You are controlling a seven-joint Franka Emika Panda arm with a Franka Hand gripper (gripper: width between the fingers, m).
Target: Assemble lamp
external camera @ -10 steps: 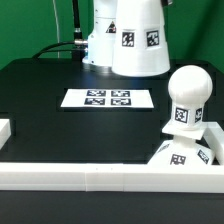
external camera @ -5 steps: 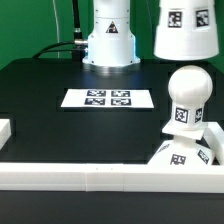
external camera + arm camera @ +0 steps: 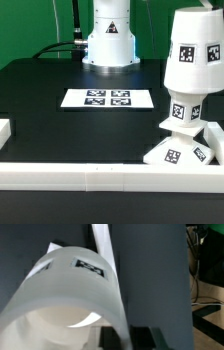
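The shade (image 3: 196, 55) hangs over the bulb (image 3: 187, 112) at the exterior view's right, covering the bulb's head, w/ only its lower part visible above the base (image 3: 180, 152) on the black table (image 3: 60, 110). In the wrist view the shade (image 3: 70, 297) fills the lower left of the frame and the fingers (image 3: 112, 336) grip its wall. The marker board (image 3: 108, 98) lies near the table's middle, apart from the lamp parts.
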